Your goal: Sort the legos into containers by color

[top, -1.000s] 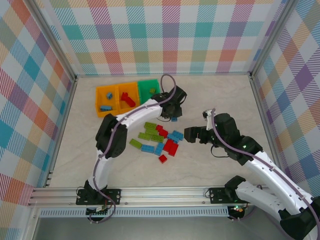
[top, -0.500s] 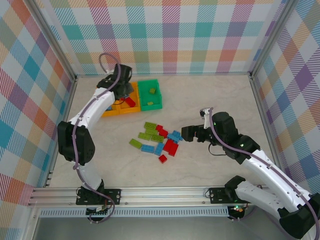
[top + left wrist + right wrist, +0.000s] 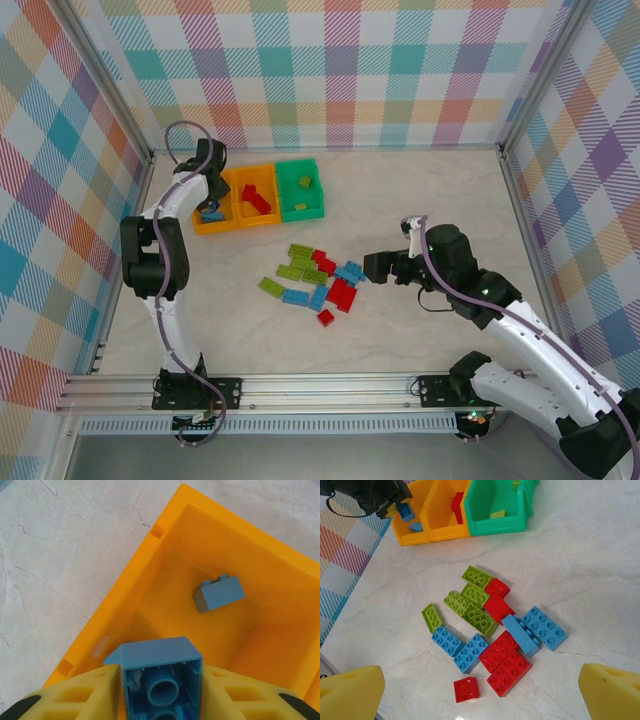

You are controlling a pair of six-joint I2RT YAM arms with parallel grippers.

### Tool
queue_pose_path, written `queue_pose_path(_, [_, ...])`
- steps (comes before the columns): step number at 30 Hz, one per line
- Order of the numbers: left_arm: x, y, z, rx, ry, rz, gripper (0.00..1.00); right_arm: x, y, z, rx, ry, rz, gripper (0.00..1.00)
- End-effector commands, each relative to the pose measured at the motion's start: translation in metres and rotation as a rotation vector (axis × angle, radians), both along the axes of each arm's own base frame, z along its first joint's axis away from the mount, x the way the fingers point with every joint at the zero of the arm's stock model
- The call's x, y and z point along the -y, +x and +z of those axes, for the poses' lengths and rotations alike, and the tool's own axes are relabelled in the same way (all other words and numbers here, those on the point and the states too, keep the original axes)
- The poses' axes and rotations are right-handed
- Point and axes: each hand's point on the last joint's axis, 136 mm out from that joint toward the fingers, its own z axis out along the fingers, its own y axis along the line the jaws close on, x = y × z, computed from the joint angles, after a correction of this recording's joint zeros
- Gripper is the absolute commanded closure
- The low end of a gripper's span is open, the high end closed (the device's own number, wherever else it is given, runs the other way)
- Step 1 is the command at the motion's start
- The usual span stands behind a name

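Note:
My left gripper (image 3: 161, 680) hangs over the left orange container (image 3: 150, 540), its yellow fingers (image 3: 75, 695) pressed against both sides of a blue lego (image 3: 160, 655), studs away from the camera. Another blue lego (image 3: 219, 593) lies on that bin's floor. In the top view the left gripper (image 3: 212, 207) is at the left orange container (image 3: 197, 224). Red legos (image 3: 256, 198) lie in the middle orange container (image 3: 258, 221), and two lime pieces (image 3: 301, 206) in the green one (image 3: 300, 214). My right gripper (image 3: 373, 268) stands open just right of the loose pile of legos (image 3: 495, 625).
The loose pile (image 3: 315, 280) of blue, red and lime bricks lies mid-table, with a small red brick (image 3: 466, 689) nearest me. Checked walls and a metal frame (image 3: 505, 160) close in the table. Bare marble surface lies right of the bins.
My left arm has swung from beside the pile, past the green and middle bins, to over the left orange bin with the blue lego. The right gripper edged slightly left.

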Motion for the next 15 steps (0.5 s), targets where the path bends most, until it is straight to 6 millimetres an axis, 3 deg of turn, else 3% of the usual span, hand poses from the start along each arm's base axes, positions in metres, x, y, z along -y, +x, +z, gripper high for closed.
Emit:
queue_pose_path(1, [0.0, 0.009, 0.048, 0.124, -0.02, -0.001, 0.54, 0.003, 0.002, 0.005, 0.02, 0.001, -0.009, 0.0])
queue_pose_path(5, [0.004, -0.002, 0.076, 0.186, -0.043, -0.016, 0.48, -0.005, 0.007, 0.005, 0.009, 0.0, 0.015, 0.0])
queue_pose_path(8, [0.014, -0.017, 0.101, 0.235, -0.078, -0.063, 0.49, -0.014, 0.012, 0.003, -0.001, -0.004, 0.04, 0.0])
queue_pose_path(11, [0.045, -0.042, 0.138, 0.305, -0.117, -0.179, 0.5, -0.022, 0.02, -0.003, -0.021, -0.025, 0.064, 0.0])
queue_pose_path(15, [0.1, -0.091, 0.182, 0.378, -0.056, -0.417, 0.51, -0.044, 0.034, -0.016, -0.058, -0.034, 0.126, 0.0])
